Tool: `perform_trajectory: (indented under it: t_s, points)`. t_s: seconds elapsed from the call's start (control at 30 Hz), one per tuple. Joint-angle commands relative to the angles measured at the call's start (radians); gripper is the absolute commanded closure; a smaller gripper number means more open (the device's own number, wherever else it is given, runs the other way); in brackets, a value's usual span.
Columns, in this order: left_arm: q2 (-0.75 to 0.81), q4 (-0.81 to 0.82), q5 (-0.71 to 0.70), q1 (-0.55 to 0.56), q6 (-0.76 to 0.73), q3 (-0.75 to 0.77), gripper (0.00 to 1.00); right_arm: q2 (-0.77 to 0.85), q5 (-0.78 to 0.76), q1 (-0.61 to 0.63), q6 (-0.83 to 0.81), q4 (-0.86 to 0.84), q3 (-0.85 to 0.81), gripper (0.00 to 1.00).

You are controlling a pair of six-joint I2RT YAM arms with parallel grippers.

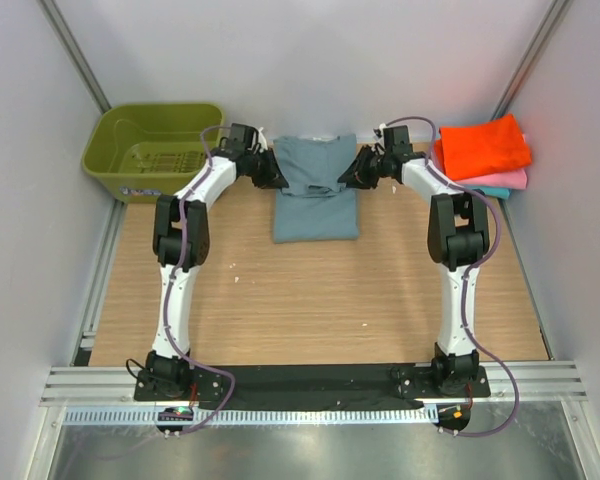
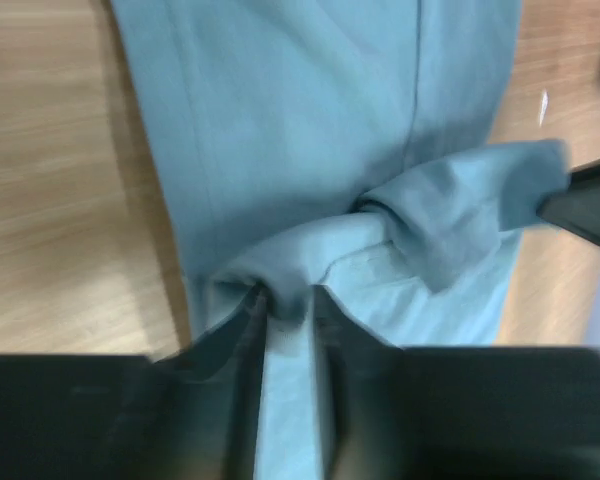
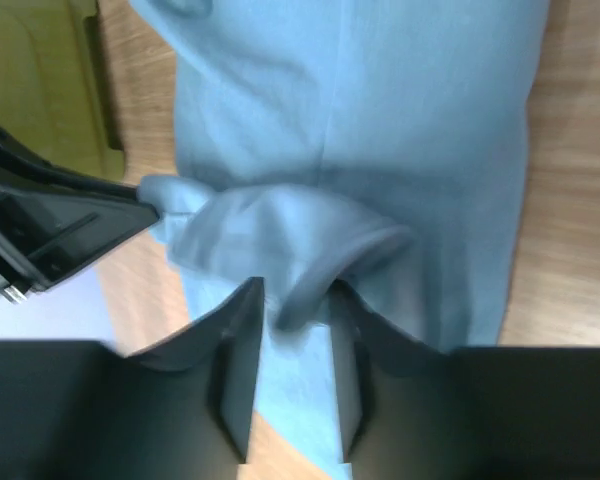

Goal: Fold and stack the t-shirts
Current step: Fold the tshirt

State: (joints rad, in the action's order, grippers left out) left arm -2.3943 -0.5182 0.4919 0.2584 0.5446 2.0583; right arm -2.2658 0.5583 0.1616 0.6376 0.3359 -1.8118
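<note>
Two grippers meet over one garment at the upper centre of the overhead view. It is the blue-grey t-shirt (image 1: 315,205), a soft matte cloth folded into a rough rectangle on the pale wood-grain table (image 1: 310,290). Its near half lies flat, and we see a long straight crease running down the far half in the wrist views. Across the shirt the fabric is drawn up into a rounded, rumpled ridge.

We see the left gripper (image 2: 288,303) closed on the left end of that ridge, its dark, smooth fingers (image 2: 242,345) nipping a narrow pleat of cloth. The right gripper (image 3: 295,305) clasps the other end, where a thicker rolled loop of fabric fills the gap between its flat black fingers (image 3: 345,345).

At the upper right of the overhead view sits a neat pile of folded shirts. The bright orange t-shirt (image 1: 483,147) is on top, the pink t-shirt (image 1: 508,180) is beneath it, and a sliver of the teal t-shirt (image 1: 497,192) shows at the bottom.

In the upper left stands an olive-green plastic basket (image 1: 160,108), glossy, round-cornered, with a slotted floor.
</note>
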Motion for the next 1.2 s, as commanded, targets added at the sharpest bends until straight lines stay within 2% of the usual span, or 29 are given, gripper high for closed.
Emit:
perform_trajectory:
  t_s: [0.0,0.07,0.1,0.17,0.2,0.27,0.33,0.37,0.43,0.47,0.57,0.7,0.83,1.17]
  points:
    - [-0.006,0.037,-0.093,-0.005,-0.057,0.083,0.7,0.0,-0.057,-0.005,-0.061,-0.046,-0.053,0.58]
    - [0.007,0.02,-0.146,-0.007,-0.083,0.106,0.57,0.014,-0.08,-0.008,-0.108,-0.028,-0.069,0.4]
    - [0.038,-0.006,-0.16,-0.007,-0.09,0.111,0.45,0.04,-0.086,-0.014,-0.122,-0.021,-0.079,0.29]
    - [0.078,-0.048,-0.165,-0.007,-0.103,0.103,0.34,0.072,-0.086,-0.026,-0.16,0.017,-0.081,0.23]
    - [0.104,-0.063,-0.158,-0.007,-0.119,0.092,0.32,0.107,-0.08,-0.034,-0.162,0.031,-0.072,0.23]
    - [0.182,-0.098,-0.122,-0.016,-0.129,0.031,0.31,0.149,-0.051,-0.066,-0.142,0.057,-0.029,0.23]
    - [0.263,-0.137,-0.072,-0.025,-0.098,-0.053,0.3,0.216,-0.005,-0.083,-0.101,0.071,0.083,0.23]
    - [0.286,-0.143,-0.046,-0.04,-0.081,-0.157,0.3,0.236,0.015,-0.094,-0.09,0.089,0.124,0.23]
    - [0.346,-0.154,0.054,-0.063,-0.023,-0.26,0.3,0.293,0.078,-0.096,-0.078,0.103,0.259,0.24]
    - [0.362,-0.154,0.08,-0.068,-0.008,-0.373,0.3,0.311,0.1,-0.096,-0.072,0.101,0.346,0.24]
    - [0.402,-0.148,0.151,-0.073,0.024,-0.547,0.3,0.36,0.157,-0.091,-0.03,0.06,0.506,0.24]
    - [0.408,-0.079,0.188,-0.073,0.093,-0.674,0.29,0.388,0.161,-0.085,-0.016,0.015,0.612,0.24]
    - [0.363,-0.022,0.232,-0.07,0.141,-0.666,0.28,0.381,0.177,-0.079,0.019,-0.024,0.644,0.25]
    - [0.262,0.0,0.194,-0.019,0.153,-0.586,0.29,0.312,0.172,-0.054,0.043,-0.066,0.611,0.25]
